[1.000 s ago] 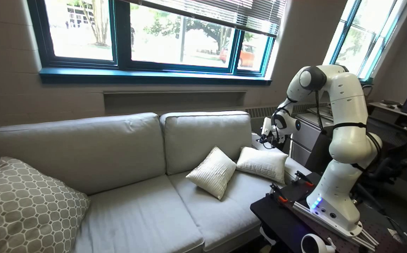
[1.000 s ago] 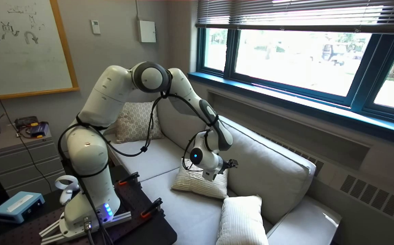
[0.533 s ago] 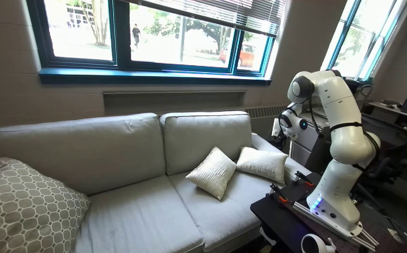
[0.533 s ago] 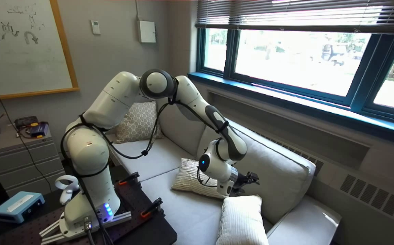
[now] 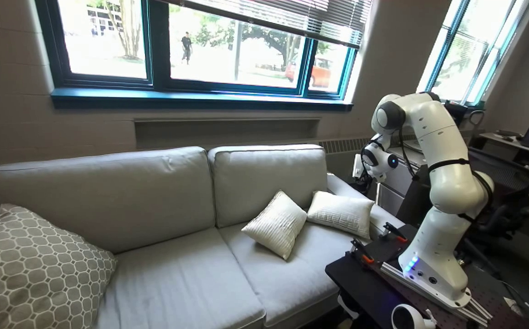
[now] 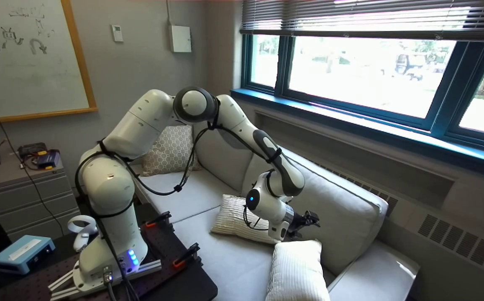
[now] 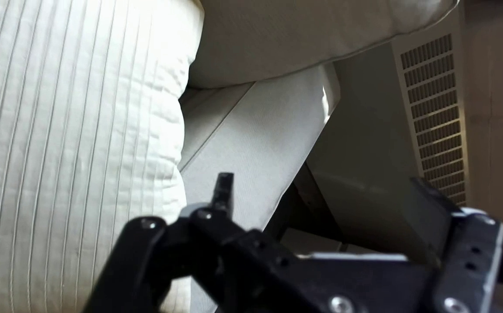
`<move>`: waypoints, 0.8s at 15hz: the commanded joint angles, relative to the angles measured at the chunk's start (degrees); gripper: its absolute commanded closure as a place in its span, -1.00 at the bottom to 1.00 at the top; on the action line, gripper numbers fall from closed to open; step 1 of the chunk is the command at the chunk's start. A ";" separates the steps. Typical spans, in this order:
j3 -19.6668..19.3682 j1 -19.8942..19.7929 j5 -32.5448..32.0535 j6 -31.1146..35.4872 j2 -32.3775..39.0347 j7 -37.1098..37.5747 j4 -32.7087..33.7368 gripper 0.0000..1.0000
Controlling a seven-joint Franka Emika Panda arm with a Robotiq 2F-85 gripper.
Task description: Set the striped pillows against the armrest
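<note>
I have my claw [image 7: 323,182] spread wide, and in an exterior view it sits lower and further right than a second ago, the striped pillows [image 6: 297,271] unmoved at lower centre.

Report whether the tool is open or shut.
The tool is open: its fingers stand wide apart in the wrist view, nothing gripped between them.

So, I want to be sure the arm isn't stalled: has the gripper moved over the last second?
Yes: in an exterior view, the gripper has moved right and down across the picture, closer to the armrest there.
</note>
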 commanded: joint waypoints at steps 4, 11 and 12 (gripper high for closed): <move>1.36 2.35 -0.26 2.07 3.46 -3.74 3.18 -1.00; 8.12 -2.27 -18.54 17.57 14.24 13.47 20.21 -1.00; 12.19 -5.37 -24.13 19.87 14.67 17.21 22.02 -1.00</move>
